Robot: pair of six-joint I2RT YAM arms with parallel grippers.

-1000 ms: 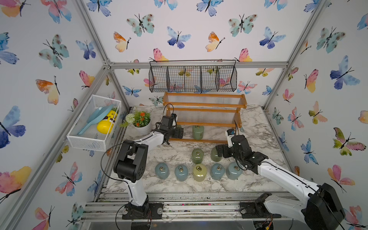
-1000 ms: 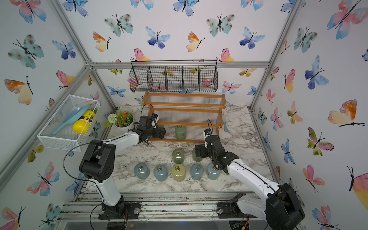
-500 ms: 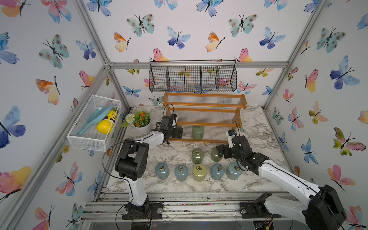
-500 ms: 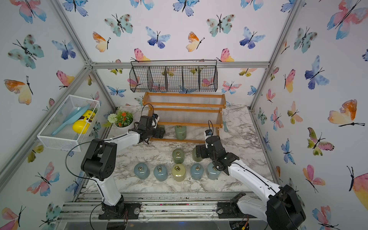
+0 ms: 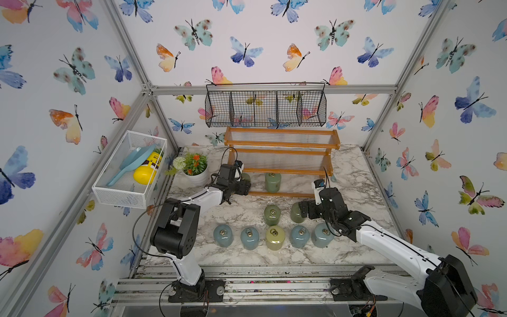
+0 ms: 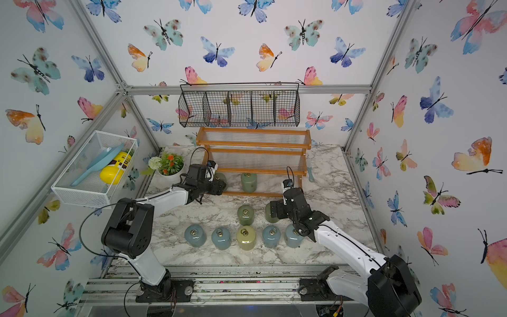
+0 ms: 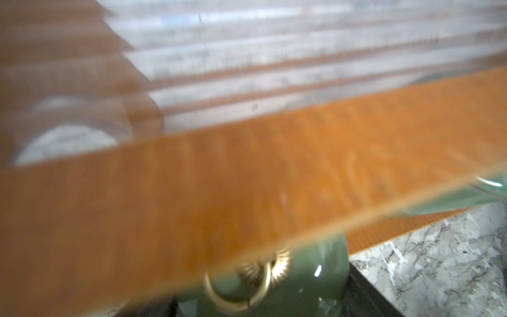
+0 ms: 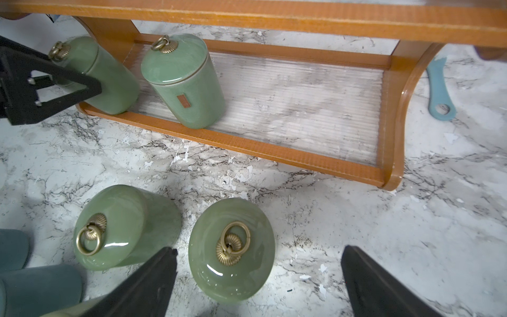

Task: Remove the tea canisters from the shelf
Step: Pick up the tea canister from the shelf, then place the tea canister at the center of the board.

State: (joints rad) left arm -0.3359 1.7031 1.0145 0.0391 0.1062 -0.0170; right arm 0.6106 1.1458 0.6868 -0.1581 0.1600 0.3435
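Note:
The orange-brown shelf [image 5: 282, 145] stands at the back of the marble table. Two sage green tea canisters are on its bottom tier. My left gripper [image 5: 245, 188] is shut on the leftmost one [image 5: 246, 178], seen close up as a green canister [image 7: 301, 282] under the shelf rail. The other canister [image 5: 273, 181] stands free beside it. My right gripper [image 8: 259, 251] hangs open over a green canister [image 8: 231, 249] on the table, a finger on each side and apart from it. Another green canister [image 5: 272, 215] stands beside it. In front stands a row of blue canisters [image 5: 223, 235] with a yellow-green one [image 5: 275, 237] among them.
A white flower pot [image 5: 195, 170] stands left of the shelf, close behind my left arm. A white mesh basket [image 5: 129, 167] hangs on the left wall. A black wire basket [image 5: 266, 107] hangs above the shelf. A blue tool handle [image 8: 439, 90] lies behind the shelf's right leg.
My left gripper's jaws have closed in on the leftmost green canister on the bottom tier. Both arms have hardly shifted, and the right gripper stays open.

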